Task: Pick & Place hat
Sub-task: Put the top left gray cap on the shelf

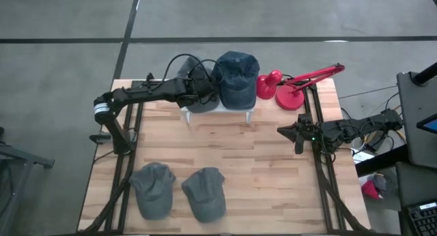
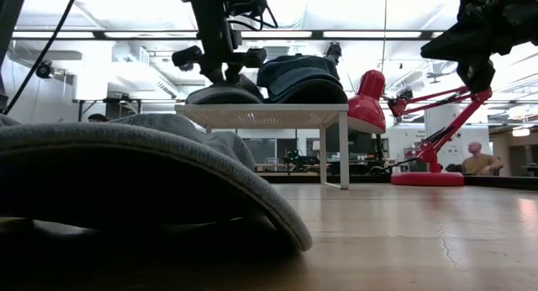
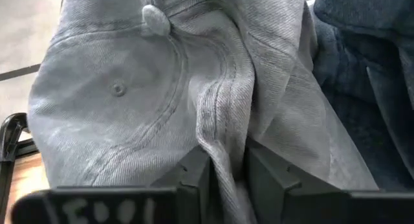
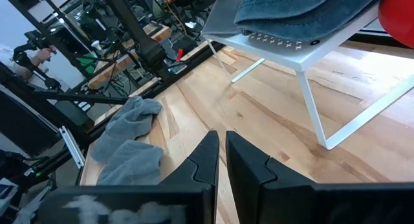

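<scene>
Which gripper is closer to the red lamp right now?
Right. The right gripper waits just in front of the red lamp, fingers together. The left gripper is across the white stand, pinching a gray hat.

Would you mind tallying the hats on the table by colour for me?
Grey hats: 3, namely one on the white stand pinched by the left hand, and two on the tabletop.
Dark blue hats: 1, on the stand.
Total: 4

no readable text, labels or numbers anywhere, only blurred white marks on both wrist mounts
</scene>
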Robot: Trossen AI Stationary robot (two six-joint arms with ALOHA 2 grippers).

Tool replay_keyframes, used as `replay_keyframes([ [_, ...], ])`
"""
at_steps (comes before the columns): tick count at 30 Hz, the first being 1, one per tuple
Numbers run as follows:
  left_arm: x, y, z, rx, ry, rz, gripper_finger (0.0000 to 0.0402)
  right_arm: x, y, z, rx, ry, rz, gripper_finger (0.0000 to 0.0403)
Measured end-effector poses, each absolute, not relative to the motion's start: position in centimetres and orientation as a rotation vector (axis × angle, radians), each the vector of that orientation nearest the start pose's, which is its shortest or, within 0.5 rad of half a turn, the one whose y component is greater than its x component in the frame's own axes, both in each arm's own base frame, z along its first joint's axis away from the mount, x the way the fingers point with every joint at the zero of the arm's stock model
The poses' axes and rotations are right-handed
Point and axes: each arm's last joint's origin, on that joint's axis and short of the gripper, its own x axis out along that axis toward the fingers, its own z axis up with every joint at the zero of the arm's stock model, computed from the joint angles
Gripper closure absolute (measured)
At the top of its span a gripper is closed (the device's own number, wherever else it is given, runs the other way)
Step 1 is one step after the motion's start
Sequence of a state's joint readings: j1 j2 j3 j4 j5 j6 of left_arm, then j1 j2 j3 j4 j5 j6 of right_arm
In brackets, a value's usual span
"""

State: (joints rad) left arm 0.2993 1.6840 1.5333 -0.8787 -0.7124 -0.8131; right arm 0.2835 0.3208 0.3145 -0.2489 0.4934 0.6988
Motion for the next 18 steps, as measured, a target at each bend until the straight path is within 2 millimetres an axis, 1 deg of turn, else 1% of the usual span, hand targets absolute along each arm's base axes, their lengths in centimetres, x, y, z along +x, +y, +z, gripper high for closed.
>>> replay_keyframes([
  [5, 32.63, 12.01, 31.16, -0.447, 0.613, 1.263, 0.0289, 10.47, 1.62, 22.17, 0.596, 0.153, -0.281, 0.0376],
  [18, 32.66, 11.99, 31.76, -0.393, 0.638, 1.233, 0.0284, 10.48, 1.62, 22.16, 0.596, 0.153, -0.282, 0.0376],
])
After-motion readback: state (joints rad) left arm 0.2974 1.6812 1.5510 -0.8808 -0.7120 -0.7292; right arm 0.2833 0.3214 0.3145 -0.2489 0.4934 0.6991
